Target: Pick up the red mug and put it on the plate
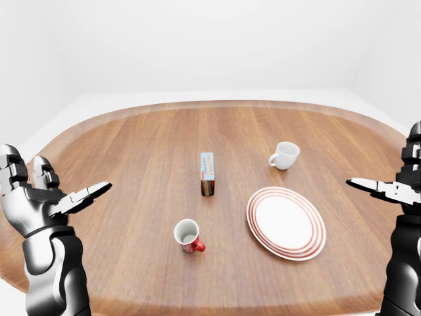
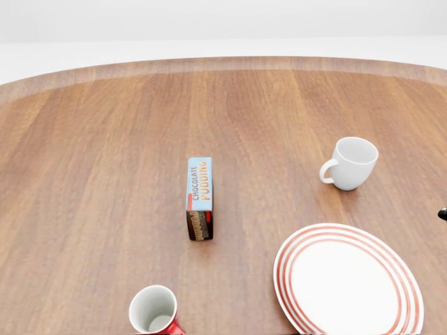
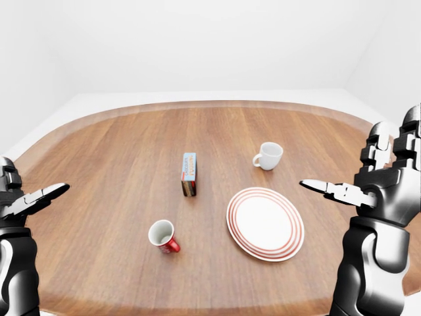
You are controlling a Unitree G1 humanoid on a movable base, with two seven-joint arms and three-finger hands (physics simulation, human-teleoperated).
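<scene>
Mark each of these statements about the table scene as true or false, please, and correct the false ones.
1. The red mug stands on the plate. False: it stands on the table, apart from the plate.
2. Both hands are open and hold nothing. True: left hand, right hand.
3. The white mug lies tipped over. False: it is upright.
4. The pudding box is between the two mugs. True.

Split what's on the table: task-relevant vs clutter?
Task things:
- red mug, upright on the table, not yet picked up
- plate, red-ringed, nothing on it
- left hand and right hand, both open, off to the sides, holding nothing

Just lying about:
- white mug
- chocolate pudding box
- wooden table
</scene>
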